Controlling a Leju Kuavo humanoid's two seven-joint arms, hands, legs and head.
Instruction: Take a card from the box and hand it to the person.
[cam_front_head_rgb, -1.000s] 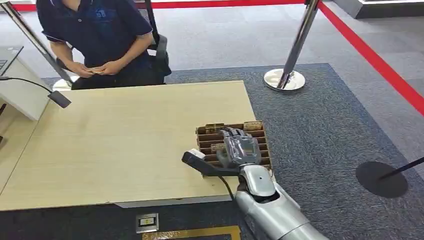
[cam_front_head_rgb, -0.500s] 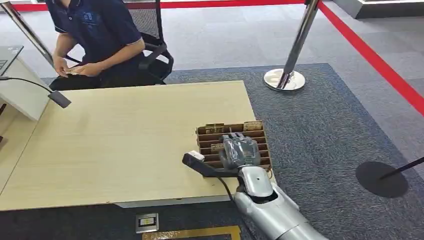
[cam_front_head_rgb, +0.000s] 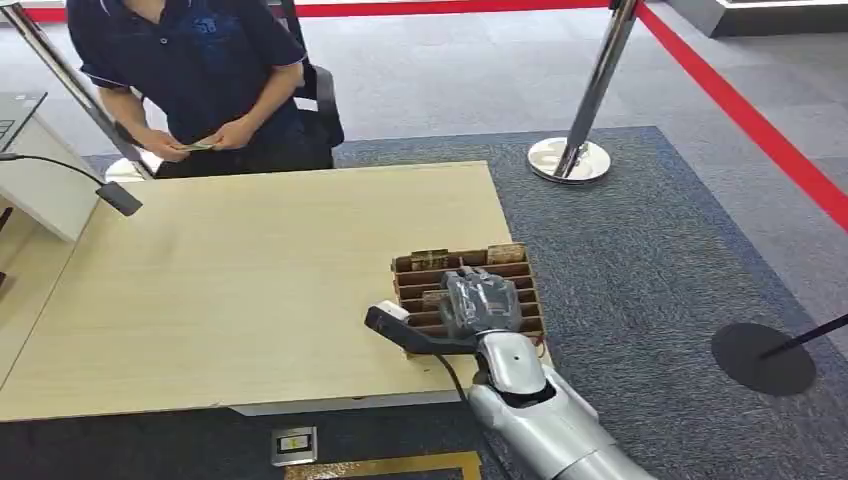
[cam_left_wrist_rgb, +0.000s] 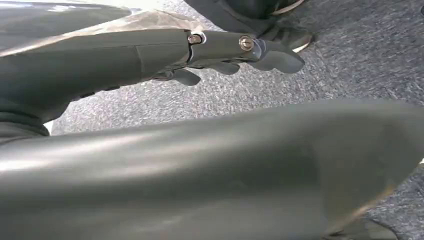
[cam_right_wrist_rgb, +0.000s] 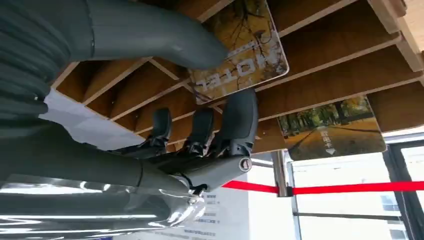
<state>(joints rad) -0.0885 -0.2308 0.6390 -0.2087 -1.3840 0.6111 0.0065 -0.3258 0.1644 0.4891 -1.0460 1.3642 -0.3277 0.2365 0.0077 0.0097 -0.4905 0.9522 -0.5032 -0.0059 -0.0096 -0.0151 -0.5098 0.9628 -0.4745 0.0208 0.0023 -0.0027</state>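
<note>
The right hand (cam_front_head_rgb: 480, 302) stays pinching a card (cam_right_wrist_rgb: 239, 52) in the box (cam_front_head_rgb: 410, 272), while the person (cam_front_head_rgb: 190, 60) has swivelled back toward the bench (cam_front_head_rgb: 250, 280).

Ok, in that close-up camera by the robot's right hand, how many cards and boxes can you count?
Cards: 2, the HOTEL card pinched by the fingers, plus another card in a slot
Wooden box: 1
Total: 3
</note>
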